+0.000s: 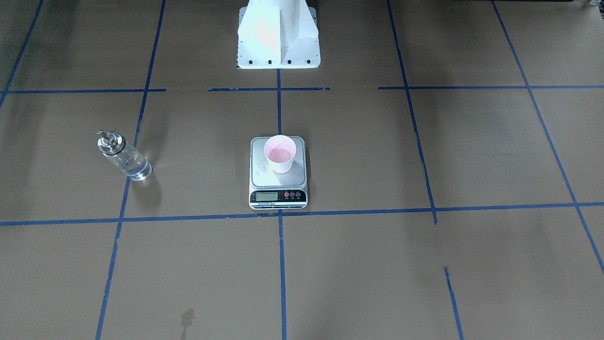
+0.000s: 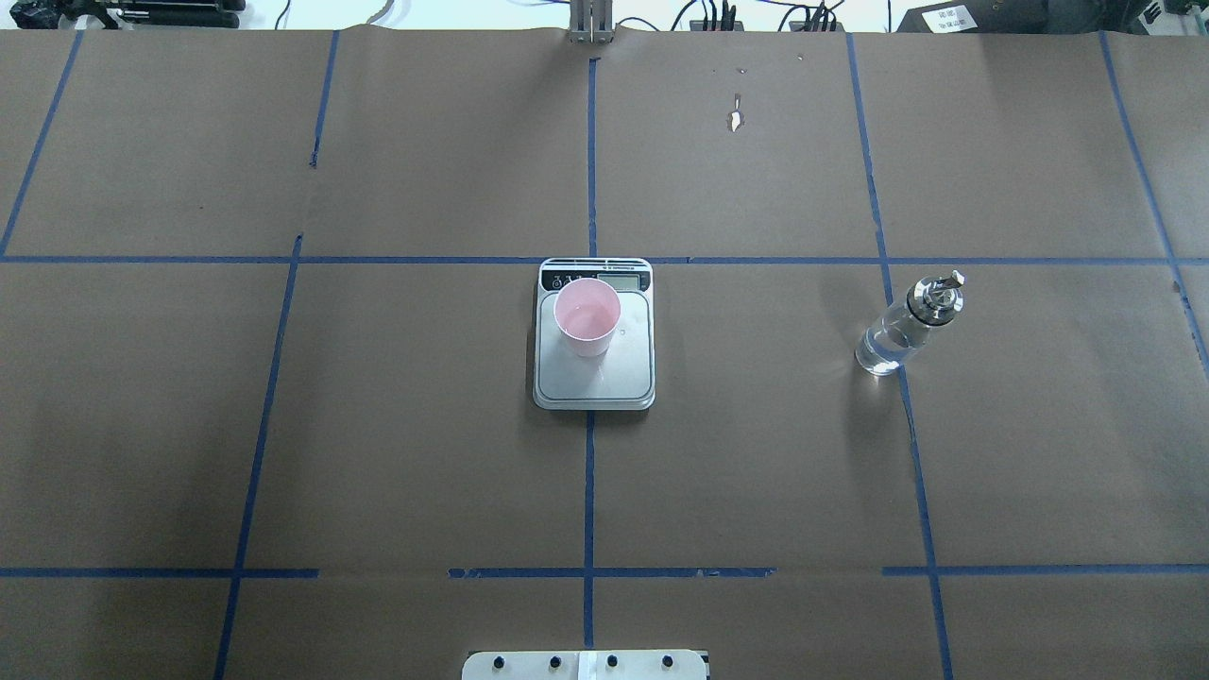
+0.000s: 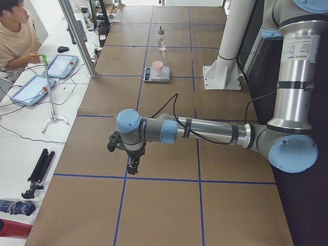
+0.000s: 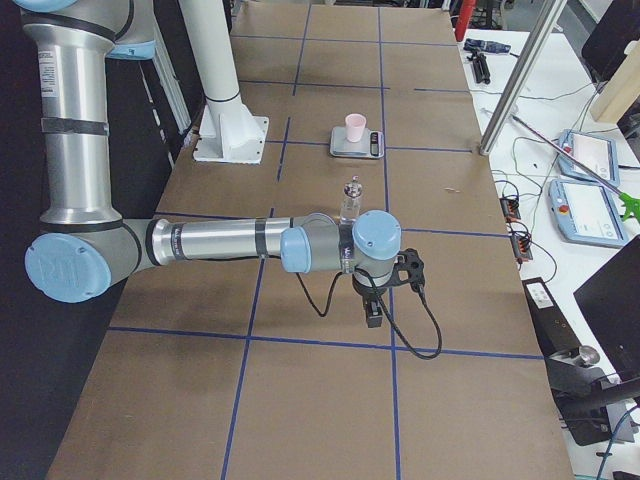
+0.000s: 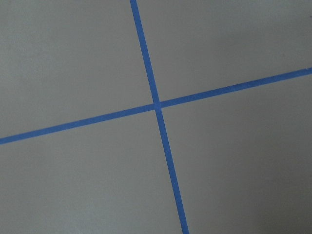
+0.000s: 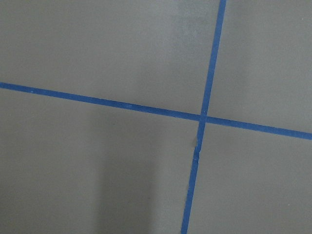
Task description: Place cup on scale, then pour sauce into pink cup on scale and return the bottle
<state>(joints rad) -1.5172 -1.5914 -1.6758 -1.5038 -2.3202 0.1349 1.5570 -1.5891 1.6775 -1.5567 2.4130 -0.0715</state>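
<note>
The pale pink cup (image 1: 280, 155) stands upright on the scale (image 1: 278, 183) at the table's middle, with clear liquid in its bottom; it also shows in the overhead view (image 2: 587, 316). The clear glass bottle (image 2: 907, 326) with its silver pourer cap stands upright on the table on my right side, apart from the scale. My left gripper (image 3: 132, 166) hangs over bare table far off to the left and shows only in the exterior left view. My right gripper (image 4: 373, 315) hangs over bare table well away from the bottle (image 4: 351, 198) and shows only in the exterior right view. I cannot tell whether either is open or shut.
Blue tape lines divide the brown table. The white robot pedestal (image 1: 278, 38) stands behind the scale. An operator (image 3: 15, 36) sits by tablets (image 3: 61, 65) at a side table. Both wrist views show only tape crossings.
</note>
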